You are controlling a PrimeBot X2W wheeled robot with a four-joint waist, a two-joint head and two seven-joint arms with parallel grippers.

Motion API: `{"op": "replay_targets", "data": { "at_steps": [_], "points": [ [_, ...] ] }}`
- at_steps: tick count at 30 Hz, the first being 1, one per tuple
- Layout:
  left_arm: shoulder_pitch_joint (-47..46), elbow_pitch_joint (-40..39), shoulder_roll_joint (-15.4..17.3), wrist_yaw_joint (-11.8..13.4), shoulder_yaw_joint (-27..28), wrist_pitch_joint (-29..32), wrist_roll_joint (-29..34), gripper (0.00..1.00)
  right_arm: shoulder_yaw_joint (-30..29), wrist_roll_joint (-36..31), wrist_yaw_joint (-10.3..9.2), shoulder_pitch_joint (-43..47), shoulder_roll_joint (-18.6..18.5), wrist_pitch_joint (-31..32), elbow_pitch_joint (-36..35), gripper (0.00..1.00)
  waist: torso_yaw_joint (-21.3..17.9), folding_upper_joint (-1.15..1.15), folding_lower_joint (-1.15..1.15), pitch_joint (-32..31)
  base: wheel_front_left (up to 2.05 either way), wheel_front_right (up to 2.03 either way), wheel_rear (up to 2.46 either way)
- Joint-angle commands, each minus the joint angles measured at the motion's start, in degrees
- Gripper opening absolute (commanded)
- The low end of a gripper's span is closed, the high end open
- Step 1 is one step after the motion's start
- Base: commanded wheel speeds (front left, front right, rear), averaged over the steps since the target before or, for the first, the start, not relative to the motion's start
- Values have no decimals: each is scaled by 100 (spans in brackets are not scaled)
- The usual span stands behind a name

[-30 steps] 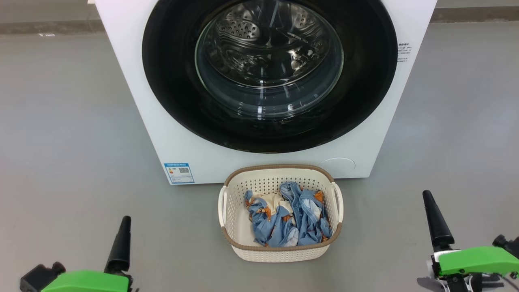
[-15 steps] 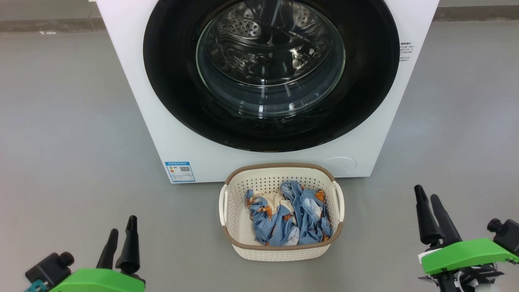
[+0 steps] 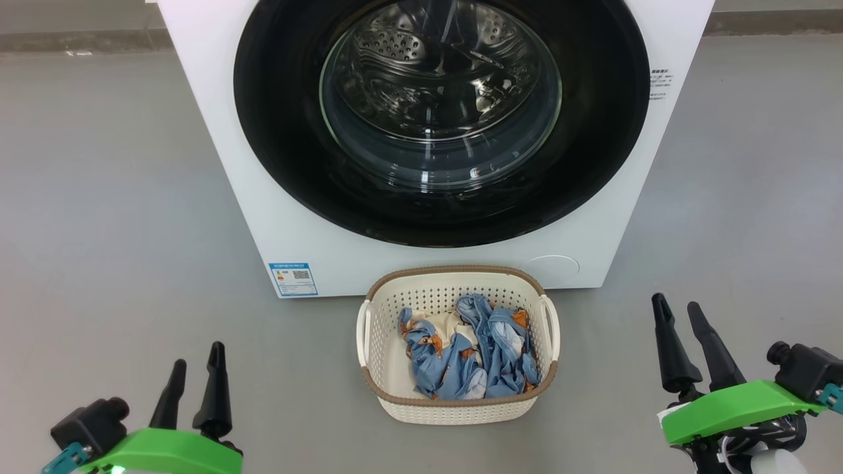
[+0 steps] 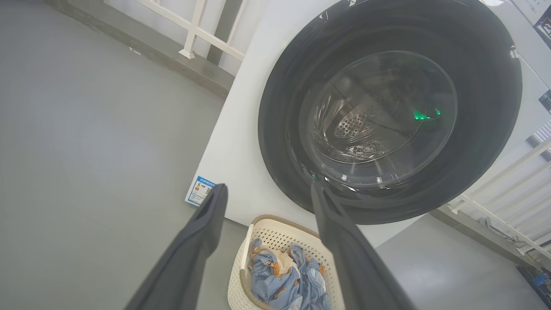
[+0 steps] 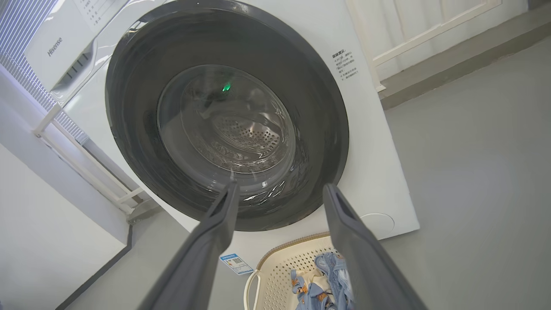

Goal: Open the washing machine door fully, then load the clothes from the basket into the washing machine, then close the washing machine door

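1. The left hand (image 3: 197,353), two long dark fingers on a green mount, stands wide open at the lower left of the head view. It holds nothing and touches nothing.
2. The right hand (image 3: 674,301), of the same build, is likewise spread open and empty at the lower right.
3. A small cream perforated plastic basket (image 3: 454,273) with a brown woven-look rim sits on the grey floor (image 3: 99,230) between the two hands, well apart from each.
4. The clothes (image 3: 461,368), crumpled light blue fabric with orange-brown prints around a cream piece, lie inside it.
5. Just behind the basket stands the big white front-loading washing machine (image 3: 211,131).
6. The round washing machine door (image 3: 276,131), with a glossy black rim and clear glass centre, lies closed against the front, beyond both hands.
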Motion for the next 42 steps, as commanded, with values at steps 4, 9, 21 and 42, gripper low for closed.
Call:
{"op": "replay_targets", "data": {
  "at_steps": [4,9,21,42],
  "points": [
    [-317,-119,49,-24,128,-124,376,100,165,-398,41,-269,-78,-133,-141,100,5,0,0,-9,0,0,0],
    [-348,-117,42,-29,153,-208,708,100,220,-734,43,-300,-92,-217,-122,100,11,0,0,-17,0,0,0],
    [-416,24,32,-36,152,-428,1442,100,345,-1591,50,-387,-127,-436,39,100,39,0,0,-34,0,0,0],
    [-539,66,42,-42,93,-747,2707,100,448,-2909,58,-455,-136,-753,178,100,70,0,0,-60,0,0,0]
  ]
}}
